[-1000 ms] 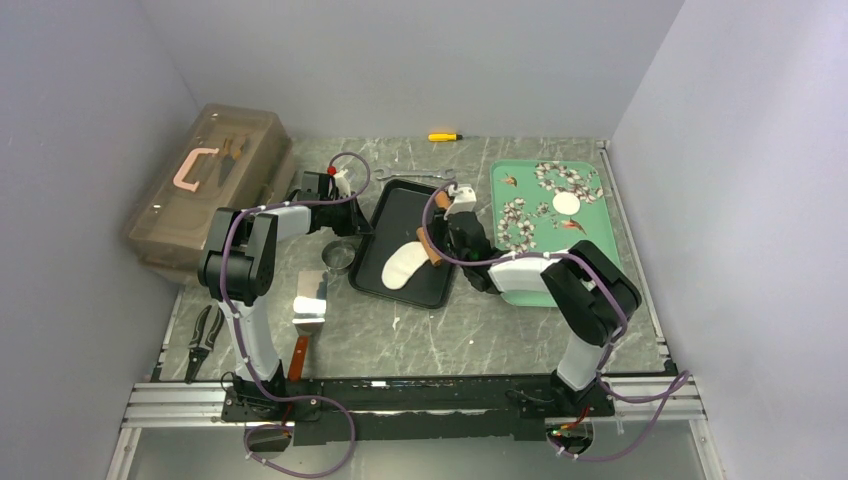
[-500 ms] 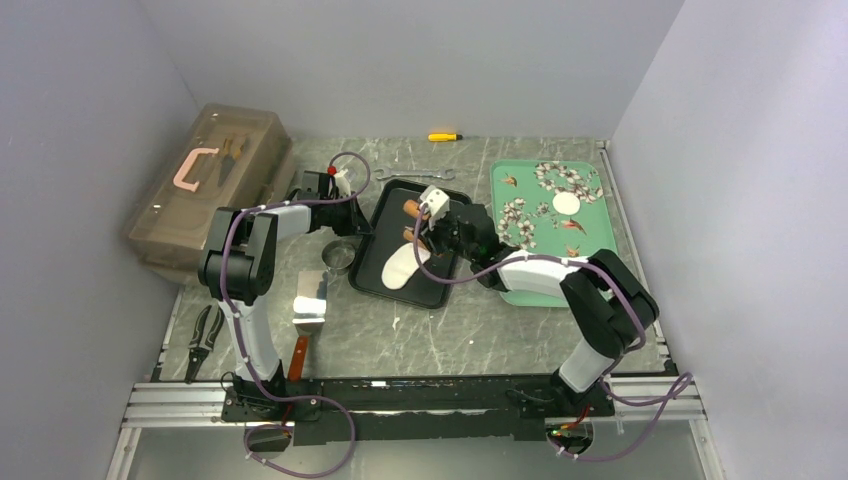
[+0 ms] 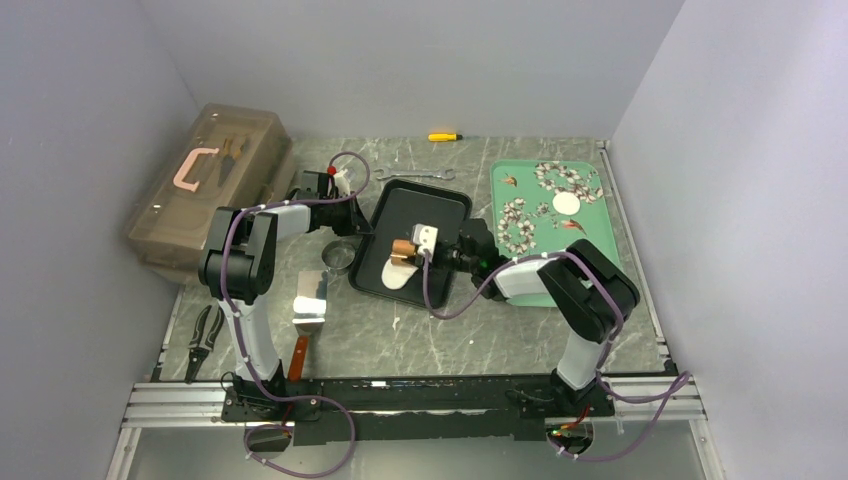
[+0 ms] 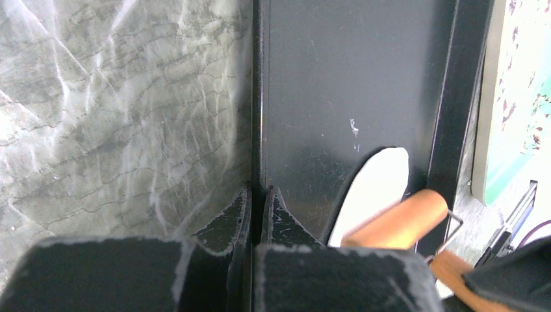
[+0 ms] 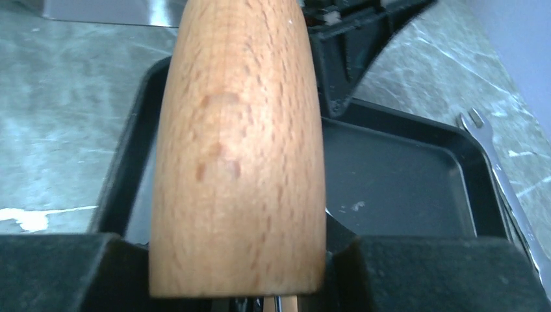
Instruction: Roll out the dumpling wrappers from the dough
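The dough [image 3: 392,272] lies as a flat white oval in the near left part of the black tray [image 3: 432,206]. Across its far end lies the brown wooden roller [image 3: 403,248], and my right gripper [image 3: 422,242] is shut on the roller's handle. In the right wrist view the roller [image 5: 239,143] fills the middle and hides the dough. My left gripper [image 3: 360,208] is shut on the tray's left rim [image 4: 258,130]; the left wrist view shows the dough [image 4: 375,190] and the roller's end [image 4: 397,222] to its right. One round dumpling wrapper [image 3: 566,203] lies on the green flowered tray [image 3: 528,283].
A brown toolbox [image 3: 205,185] stands at the far left. A metal ring cutter [image 3: 338,257] and a steel scraper [image 3: 310,298] lie left of the black tray, with pliers [image 3: 204,336] nearer. A wrench [image 3: 415,176] and a yellow marker [image 3: 445,136] lie behind the tray.
My right gripper has carried the roller from the tray's right side leftward and nearer, onto the dough. The left arm has not moved.
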`<state>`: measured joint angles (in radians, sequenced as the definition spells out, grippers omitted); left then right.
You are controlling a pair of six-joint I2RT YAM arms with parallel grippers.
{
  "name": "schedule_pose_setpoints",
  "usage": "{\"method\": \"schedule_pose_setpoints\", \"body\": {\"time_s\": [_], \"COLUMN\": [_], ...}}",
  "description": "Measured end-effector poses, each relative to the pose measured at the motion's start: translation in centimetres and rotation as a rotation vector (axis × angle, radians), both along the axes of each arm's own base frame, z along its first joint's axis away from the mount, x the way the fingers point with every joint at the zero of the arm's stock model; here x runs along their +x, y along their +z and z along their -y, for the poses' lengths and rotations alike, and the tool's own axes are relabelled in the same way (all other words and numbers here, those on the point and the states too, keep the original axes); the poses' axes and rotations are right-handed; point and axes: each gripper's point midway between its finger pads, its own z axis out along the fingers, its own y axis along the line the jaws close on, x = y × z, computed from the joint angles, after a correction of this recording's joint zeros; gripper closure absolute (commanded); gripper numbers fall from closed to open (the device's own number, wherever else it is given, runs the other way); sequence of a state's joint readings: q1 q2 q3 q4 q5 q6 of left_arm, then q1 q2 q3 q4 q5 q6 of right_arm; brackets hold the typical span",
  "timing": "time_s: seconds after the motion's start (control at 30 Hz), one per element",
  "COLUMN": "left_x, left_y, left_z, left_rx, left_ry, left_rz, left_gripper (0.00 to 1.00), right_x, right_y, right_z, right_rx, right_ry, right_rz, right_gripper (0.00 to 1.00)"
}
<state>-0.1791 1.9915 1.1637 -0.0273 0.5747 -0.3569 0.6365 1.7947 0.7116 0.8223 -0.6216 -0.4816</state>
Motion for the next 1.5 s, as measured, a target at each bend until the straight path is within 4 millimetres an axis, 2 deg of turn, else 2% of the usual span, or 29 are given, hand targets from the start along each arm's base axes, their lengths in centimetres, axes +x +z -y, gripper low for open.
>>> {"method": "schedule_pose_setpoints", "body": {"time_s": [0.17, 0.27, 0.53, 0.63, 0.77, 0.87, 1.13, 1.23, 1.4, 1.5], "left_x": [0.0, 0.0, 0.0, 0.0, 0.0, 0.0, 0.0, 0.0, 0.0, 0.0], "left_y": [0.0, 0.0, 0.0, 0.0, 0.0, 0.0, 0.0, 0.0, 0.0, 0.0], "left_z": [0.0, 0.0, 0.0, 0.0, 0.0, 0.0, 0.0, 0.0, 0.0, 0.0], "left_rx": [0.000, 0.000, -0.001, -0.001, -0.001, -0.001, -0.001, -0.001, -0.001, -0.001], "left_ry": [0.000, 0.000, 0.000, 0.000, 0.000, 0.000, 0.000, 0.000, 0.000, 0.000], "left_rz": [-0.001, -0.001, -0.001, -0.001, -0.001, -0.001, 0.000, -0.001, -0.001, -0.001], "left_gripper": [1.00, 1.00, 1.00, 1.00, 1.00, 1.00, 1.00, 1.00, 1.00, 1.00], "right_x": [-2.9, -3.5, -4.9, -6.2, -9.2, -9.8, -8.8, -7.3, -4.0, -2.1], "right_y": [-0.3, -0.5, -1.3, -1.0, -0.9, -0.9, 0.2, 1.6, 5.3, 5.2], "right_z": [-1.2, -1.8, -1.2, -0.7, -0.6, -0.4, 1.1, 1.5, 0.8, -0.3], "right_rx": [-0.060, -0.069, -0.061, -0.069, -0.095, -0.126, -0.174, -0.148, -0.034, 0.008], "right_ry": [0.062, 0.050, -0.020, -0.027, 0.014, 0.007, -0.013, -0.018, -0.019, -0.024], "right_rz": [0.011, 0.030, 0.077, 0.082, 0.059, 0.059, -0.011, -0.044, -0.064, -0.078], "right_gripper": [1.00, 1.00, 1.00, 1.00, 1.00, 1.00, 1.00, 1.00, 1.00, 1.00]}}
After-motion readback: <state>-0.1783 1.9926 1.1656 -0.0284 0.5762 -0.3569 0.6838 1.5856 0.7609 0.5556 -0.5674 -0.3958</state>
